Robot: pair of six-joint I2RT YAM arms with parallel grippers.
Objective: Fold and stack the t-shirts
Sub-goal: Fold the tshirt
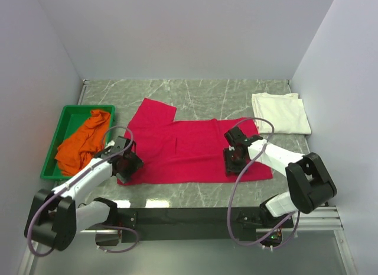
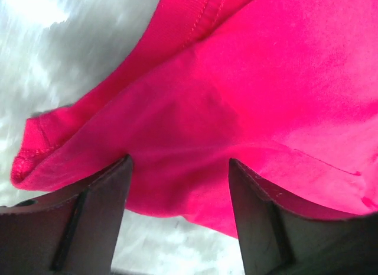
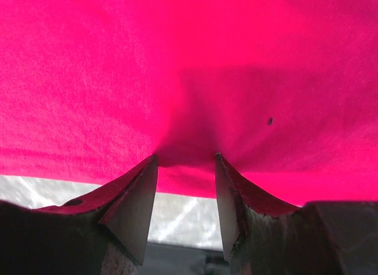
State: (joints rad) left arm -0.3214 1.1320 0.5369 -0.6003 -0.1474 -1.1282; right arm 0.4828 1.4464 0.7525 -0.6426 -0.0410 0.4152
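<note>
Plain crimson t-shirt (image 1: pixel 195 151), no logo or print, cream t-shirt (image 1: pixel 281 112) unmarked

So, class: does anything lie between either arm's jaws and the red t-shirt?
Nothing visible does. The left gripper and the right gripper both sit directly at the near hem of the red t-shirt, with cloth beneath their open jaws.

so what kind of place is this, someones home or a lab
Most likely a lab test cell, not a home: plain white walls box in a marble-pattern table, two robot arms are bolted to its near edge, and a green bin holds an orange t-shirt.
</note>
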